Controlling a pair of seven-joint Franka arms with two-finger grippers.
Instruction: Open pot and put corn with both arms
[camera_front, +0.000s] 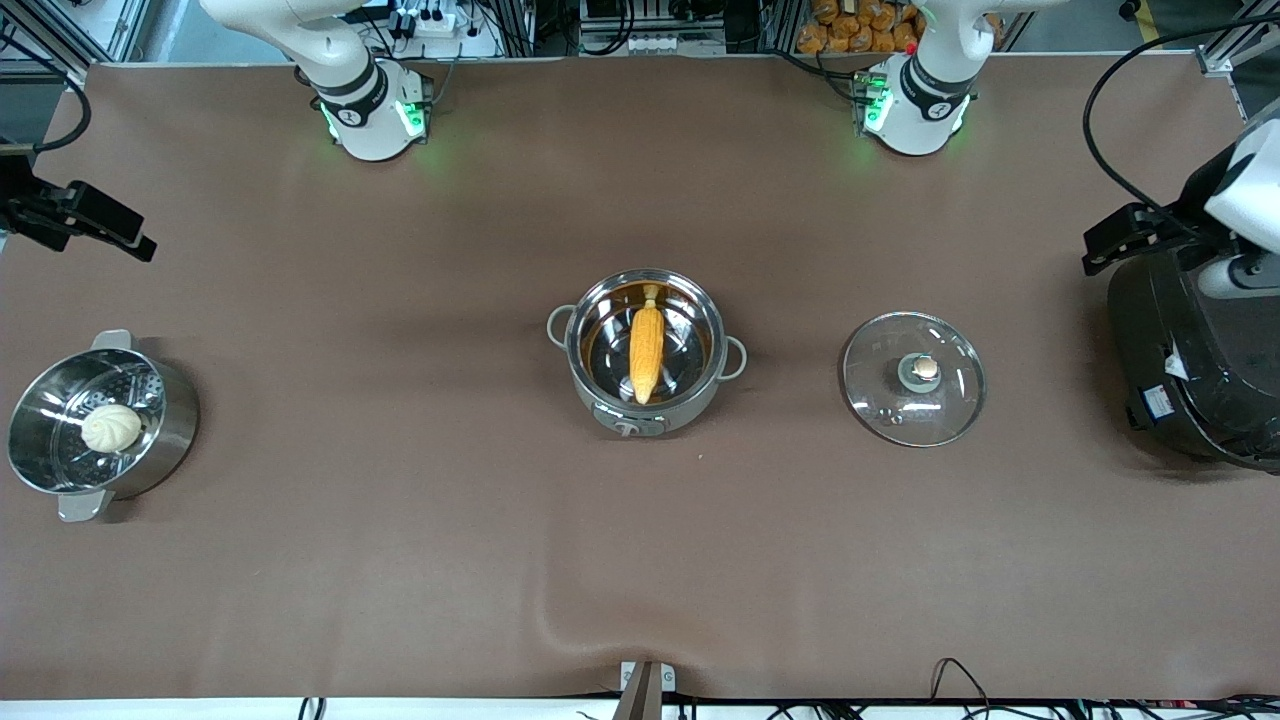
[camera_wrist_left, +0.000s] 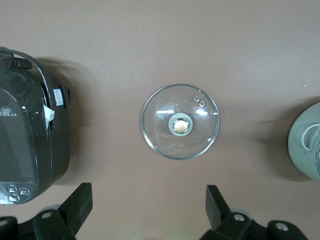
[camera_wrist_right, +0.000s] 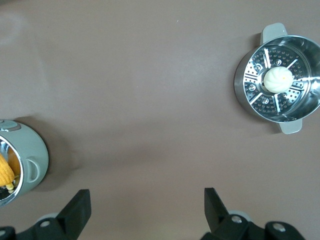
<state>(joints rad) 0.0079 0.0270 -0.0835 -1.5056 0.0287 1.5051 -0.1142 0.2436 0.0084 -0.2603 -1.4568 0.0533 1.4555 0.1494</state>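
Note:
The steel pot (camera_front: 690, 405) stands open at the table's middle, its knob panel toward the front camera. The yellow-orange corn (camera_front: 646, 352) lies inside it, tip toward the front camera. The glass lid (camera_front: 914, 378) with its copper-coloured knob lies flat on the table beside the pot, toward the left arm's end. My left gripper (camera_front: 1110, 245) is open and empty, up over the black cooker's edge; its wrist view (camera_wrist_left: 148, 190) shows the lid (camera_wrist_left: 180, 121) below. My right gripper (camera_front: 125, 235) is open and empty, up at the right arm's end (camera_wrist_right: 146, 194).
A steel steamer pot (camera_front: 60, 480) holding a pale bun (camera_front: 111, 428) stands at the right arm's end. A big black cooker (camera_front: 1190, 360) stands at the left arm's end. The brown cloth has a wrinkle (camera_front: 570, 630) near the front edge.

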